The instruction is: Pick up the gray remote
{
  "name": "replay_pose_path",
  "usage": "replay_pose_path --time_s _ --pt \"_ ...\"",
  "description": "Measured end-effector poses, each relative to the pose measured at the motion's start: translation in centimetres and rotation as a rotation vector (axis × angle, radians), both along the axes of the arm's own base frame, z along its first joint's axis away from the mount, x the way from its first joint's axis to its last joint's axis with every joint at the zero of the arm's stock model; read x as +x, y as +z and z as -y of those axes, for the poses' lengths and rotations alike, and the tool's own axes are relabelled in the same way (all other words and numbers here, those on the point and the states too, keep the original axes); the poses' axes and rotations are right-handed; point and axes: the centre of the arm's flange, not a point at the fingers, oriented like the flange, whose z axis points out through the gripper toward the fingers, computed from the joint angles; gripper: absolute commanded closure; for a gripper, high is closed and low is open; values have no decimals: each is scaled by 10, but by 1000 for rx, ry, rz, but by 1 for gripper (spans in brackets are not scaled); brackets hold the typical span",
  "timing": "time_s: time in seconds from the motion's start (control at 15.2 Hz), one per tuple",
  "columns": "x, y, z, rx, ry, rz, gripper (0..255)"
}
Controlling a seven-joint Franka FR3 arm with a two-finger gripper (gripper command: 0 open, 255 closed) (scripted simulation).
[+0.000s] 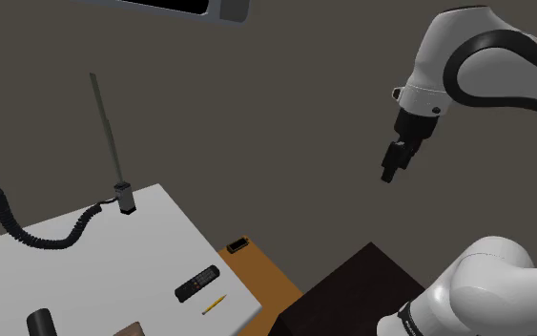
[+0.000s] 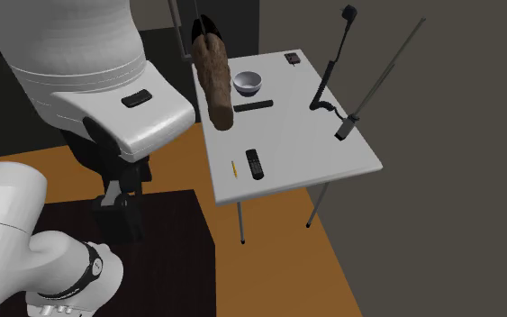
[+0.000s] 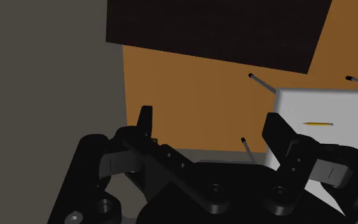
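One white bowl (image 2: pixel 248 91) on table (image 2: pixel 305 144); dark remote (image 2: pixel 255 163) apart; claw (image 3: pixel 210 121) spread.

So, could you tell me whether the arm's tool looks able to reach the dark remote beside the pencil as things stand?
Probably yes: the open tool hangs beyond the edge of the table, and the remote lies flat by the pencil near that edge, with nothing standing over it.

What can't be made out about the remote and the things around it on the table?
Too small: button markings on the remote, in both exterior views.
Cut off by the shoulder view's bottom edge: the brown object and the black cylinder.
Hidden in the wrist view: much of the table, behind the claw.
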Motion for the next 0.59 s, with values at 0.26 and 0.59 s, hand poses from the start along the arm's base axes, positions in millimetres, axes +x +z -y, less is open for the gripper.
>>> replay_pose_path --time_s 0.26,0.59 --pt "-6 -18 -20 0 -55 8 0" --pt "-14 -60 -62 -2 -187 27 0"
